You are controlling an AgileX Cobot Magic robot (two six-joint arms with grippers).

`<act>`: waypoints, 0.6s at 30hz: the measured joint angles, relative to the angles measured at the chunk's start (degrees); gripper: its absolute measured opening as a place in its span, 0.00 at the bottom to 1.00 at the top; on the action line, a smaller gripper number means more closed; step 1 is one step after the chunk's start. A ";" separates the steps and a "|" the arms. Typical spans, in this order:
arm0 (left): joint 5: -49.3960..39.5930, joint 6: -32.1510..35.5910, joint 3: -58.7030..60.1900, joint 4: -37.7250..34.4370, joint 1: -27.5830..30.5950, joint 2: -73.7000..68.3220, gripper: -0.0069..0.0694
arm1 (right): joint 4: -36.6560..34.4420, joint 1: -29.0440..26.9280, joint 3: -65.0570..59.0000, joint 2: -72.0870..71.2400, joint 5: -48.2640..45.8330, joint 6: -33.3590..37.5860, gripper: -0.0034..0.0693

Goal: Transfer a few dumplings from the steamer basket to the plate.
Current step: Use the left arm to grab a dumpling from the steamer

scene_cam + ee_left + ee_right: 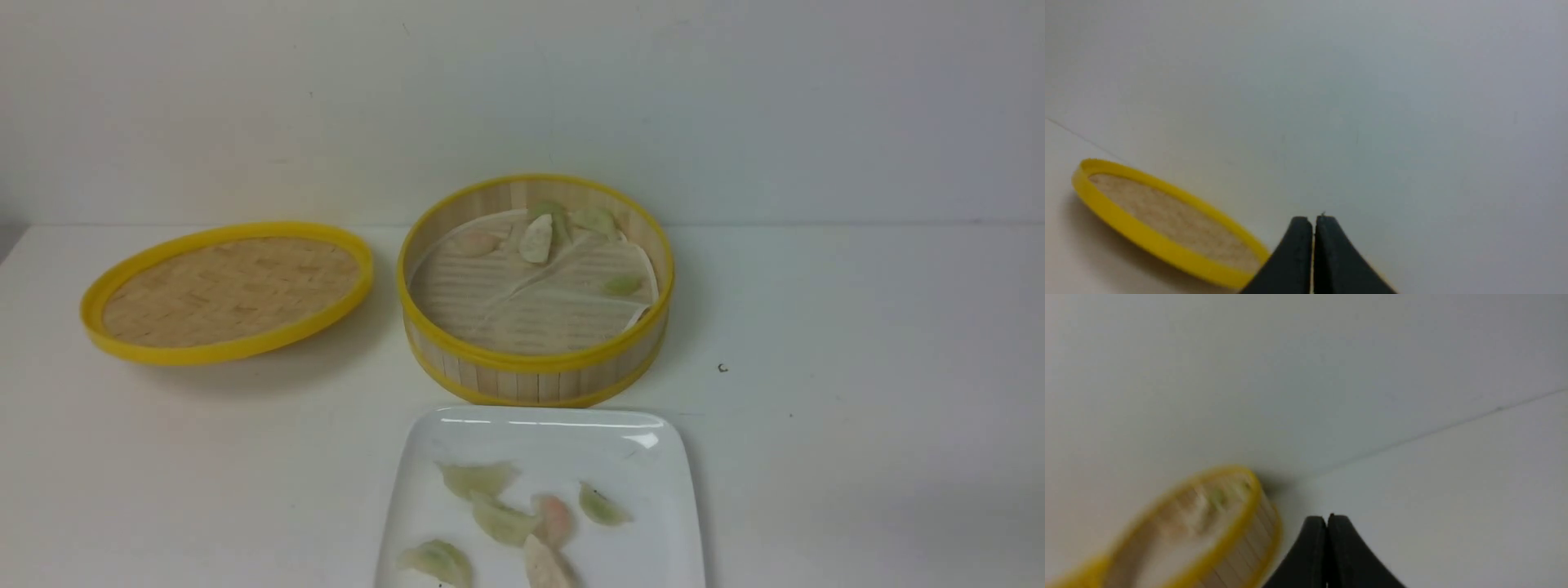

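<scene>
One woven lid (pixel 229 290) with a yellow rim lies tilted on the white table (pixel 857 457), to the left of the steamer basket (pixel 535 363) and a little apart from it. The left gripper (pixel 1313 222) is out on that same side of the basket, up in the air and well short of the lid. Its black jaws are pressed tight together with nothing between them. Inside the basket, five dumplings (pixel 536 238) lie on the white paper. Four are bunched at the far side and one green one lies alone nearer the right wall. The plate (pixel 539 429) sits just in front of the basket, and six more dumplings lie on it (green, pink and whitish ones). The right gripper (pixel 1327 520) is off to the right of the basket. Its jaws are closed too, and they hold nothing.
</scene>
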State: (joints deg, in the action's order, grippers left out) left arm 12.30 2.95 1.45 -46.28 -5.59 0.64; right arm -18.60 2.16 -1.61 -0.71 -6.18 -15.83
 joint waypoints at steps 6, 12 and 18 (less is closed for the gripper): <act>-4.14 0.34 -8.30 2.10 0.00 0.00 0.08 | -8.85 0.00 0.00 0.00 5.55 -3.99 0.03; -25.71 1.81 -28.45 11.36 0.00 -12.51 0.08 | -11.96 0.28 1.25 0.00 2.18 -6.95 0.03; -60.69 9.17 -54.36 15.21 0.00 -44.36 0.08 | -7.27 2.53 20.89 6.14 -24.15 1.77 0.03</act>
State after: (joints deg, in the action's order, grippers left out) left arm -48.38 12.12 -52.91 -31.07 -5.59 -43.72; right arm -25.87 4.70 19.28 5.43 -30.33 -14.06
